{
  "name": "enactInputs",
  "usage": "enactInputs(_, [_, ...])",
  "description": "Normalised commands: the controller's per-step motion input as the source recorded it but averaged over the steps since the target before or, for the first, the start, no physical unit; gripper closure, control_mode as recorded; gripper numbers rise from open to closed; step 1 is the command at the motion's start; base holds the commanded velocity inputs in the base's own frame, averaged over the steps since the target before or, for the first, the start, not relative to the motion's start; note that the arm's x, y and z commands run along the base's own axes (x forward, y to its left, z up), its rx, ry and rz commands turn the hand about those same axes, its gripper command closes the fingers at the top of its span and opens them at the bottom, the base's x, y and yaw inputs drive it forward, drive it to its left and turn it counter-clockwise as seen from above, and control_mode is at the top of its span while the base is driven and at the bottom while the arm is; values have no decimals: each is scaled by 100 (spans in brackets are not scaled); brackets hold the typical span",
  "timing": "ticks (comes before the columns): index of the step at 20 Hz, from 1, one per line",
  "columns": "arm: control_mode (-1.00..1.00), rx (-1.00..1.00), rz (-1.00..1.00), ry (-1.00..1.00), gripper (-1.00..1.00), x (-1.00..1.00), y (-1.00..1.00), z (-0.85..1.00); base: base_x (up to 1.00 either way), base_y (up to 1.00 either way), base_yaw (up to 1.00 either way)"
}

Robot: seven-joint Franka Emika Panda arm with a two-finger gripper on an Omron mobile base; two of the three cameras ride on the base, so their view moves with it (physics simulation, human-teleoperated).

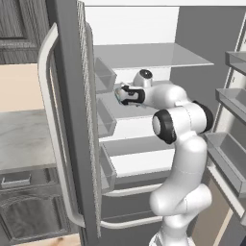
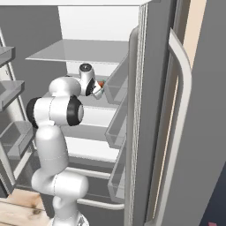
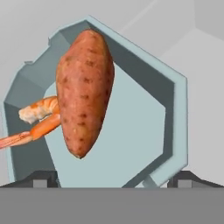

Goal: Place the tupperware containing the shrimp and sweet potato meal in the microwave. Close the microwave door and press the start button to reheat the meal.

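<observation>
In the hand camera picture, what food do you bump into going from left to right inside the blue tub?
shrimp → sweet potato → bare tub floor, then the tub wall.

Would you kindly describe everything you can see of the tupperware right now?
The tupperware is a shallow, pale teal-blue translucent tub with angled corners and a raised rim, lidless. Inside lie a large orange-brown speckled sweet potato and a curled orange shrimp, its tail reaching the rim. It sits on a grey, see-through fridge shelf. The open hand is right at it, fingertips spread either side of its near edge; contact cannot be told.
</observation>
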Motion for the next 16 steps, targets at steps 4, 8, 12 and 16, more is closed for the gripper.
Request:
enactInputs(4, [-100,0,-7,5,-100,10,1,-21,0,0,0])
enactInputs(8, [-100,-2,-16,1,-100,0,0,-42,0,0,0])
enactInputs(12, [-100,-5,-17,1,-100,0,0,-48,0,0,0])
enactInputs(16, [-100,-7,-17,0,100,0,0,-58,0,0,0])
